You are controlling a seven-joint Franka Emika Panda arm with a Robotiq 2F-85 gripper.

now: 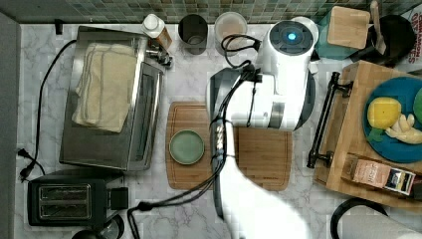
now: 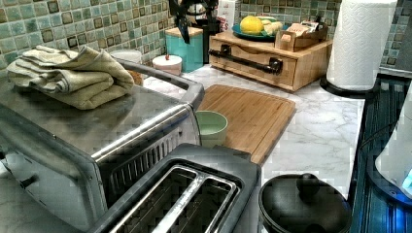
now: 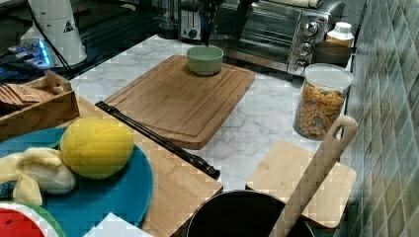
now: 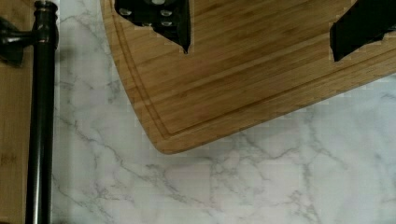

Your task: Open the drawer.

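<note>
While its two black fingers [image 4: 175, 25] stand wide apart with nothing between them, the gripper [image 4: 261, 37] hangs above a corner of the bamboo cutting board [image 4: 243, 79], apart from the drawer's black bar handle [image 4: 42, 116] across a strip of marble counter [image 4: 233, 186]. The drawer [image 2: 255, 60] sits shut in its wooden unit, at the top view's right and beyond the board in the left view. On the board stands a pale green bowl [image 1: 186, 147]; nothing shows inside it. On top of the unit a blue plate [image 3: 106, 197] holds a yellow plush fruit [image 3: 96, 147] and a plush banana [image 3: 32, 173], and a small wooden tray [image 3: 37, 116] beside it holds brown packets whose print cannot be read. By the tiled wall a clear jar [image 3: 321, 101] is full of coloured cereal. A folded towel [image 2: 68, 75] lies on the toaster oven [image 2: 92, 145].
</note>
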